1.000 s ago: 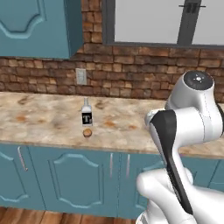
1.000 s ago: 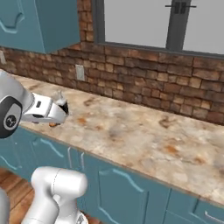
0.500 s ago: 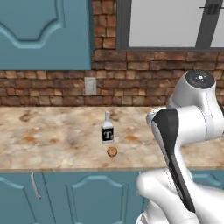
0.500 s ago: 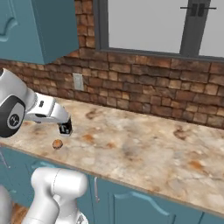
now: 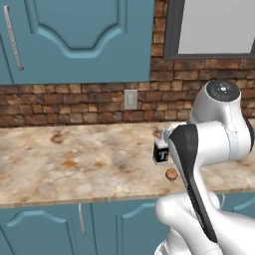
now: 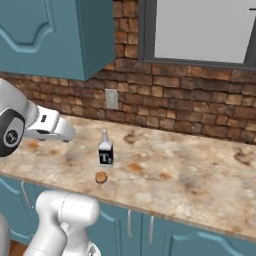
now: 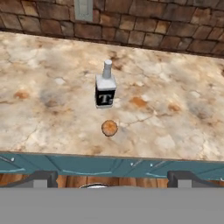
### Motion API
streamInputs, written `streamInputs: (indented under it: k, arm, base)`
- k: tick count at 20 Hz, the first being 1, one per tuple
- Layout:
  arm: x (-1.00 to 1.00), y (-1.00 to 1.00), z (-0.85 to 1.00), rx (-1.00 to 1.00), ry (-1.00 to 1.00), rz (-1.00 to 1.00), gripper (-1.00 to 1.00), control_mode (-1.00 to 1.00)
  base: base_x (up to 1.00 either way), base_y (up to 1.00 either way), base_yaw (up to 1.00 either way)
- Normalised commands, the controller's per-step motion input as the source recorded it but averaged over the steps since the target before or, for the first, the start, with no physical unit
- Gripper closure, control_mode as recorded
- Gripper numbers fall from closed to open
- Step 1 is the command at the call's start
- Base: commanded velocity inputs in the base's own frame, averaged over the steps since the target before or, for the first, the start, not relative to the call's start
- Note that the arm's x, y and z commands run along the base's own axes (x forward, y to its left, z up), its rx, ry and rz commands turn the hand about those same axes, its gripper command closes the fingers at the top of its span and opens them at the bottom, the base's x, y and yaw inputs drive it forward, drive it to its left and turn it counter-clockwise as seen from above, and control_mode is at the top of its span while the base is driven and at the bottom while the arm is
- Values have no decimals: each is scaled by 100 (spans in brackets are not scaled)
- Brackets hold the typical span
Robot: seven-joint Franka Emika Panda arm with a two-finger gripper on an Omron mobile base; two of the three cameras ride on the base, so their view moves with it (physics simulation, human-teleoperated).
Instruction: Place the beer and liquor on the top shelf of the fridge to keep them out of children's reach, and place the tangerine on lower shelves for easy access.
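The first pick was not yet begun; nothing was held. The gripper (image 7: 109,183), jaws wide apart, hung off the counter (image 7: 39,113) edge. The tangerine (image 7: 109,128) lay just before the upright liquor (image 7: 105,87). Next, reaching in for one. An outlet (image 6: 111,98) sat behind; nothing blocked the way.

Liquor and tangerine on the counter, below the wall outlet

The liquor (image 6: 105,151) stands upright on the counter (image 6: 190,175), with the tangerine (image 6: 101,177) just in front of it, nearer the counter's front edge and apart from the bottle. Behind both, at the far side, the brick wall (image 6: 200,110) rises from the counter, and the outlet (image 6: 111,98) sits on it just above and slightly left of the bottle. An upper cabinet (image 6: 55,35) hangs above to the left; a window (image 6: 200,30) lies above to the right. Lower cabinet doors (image 6: 200,240) run beneath the counter.
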Motion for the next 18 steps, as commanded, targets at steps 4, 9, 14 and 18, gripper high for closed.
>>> streamInputs:
  k: [4, 9, 14, 18]
  arm:
    - [3, 0, 0, 0, 0, 0, -100, -100]
    - [2, -1, -2, 0, 0, 0, -100, -100]
    - [30, 0, -27, 1, -2, -1, -100, -100]
    - [41, 0, -35, 0, -11, -11, -100, -100]
  base:
    - [21, 7, -7]
    - [0, 0, 0]
    - [0, 0, 0]
    - [0, 0, 0]
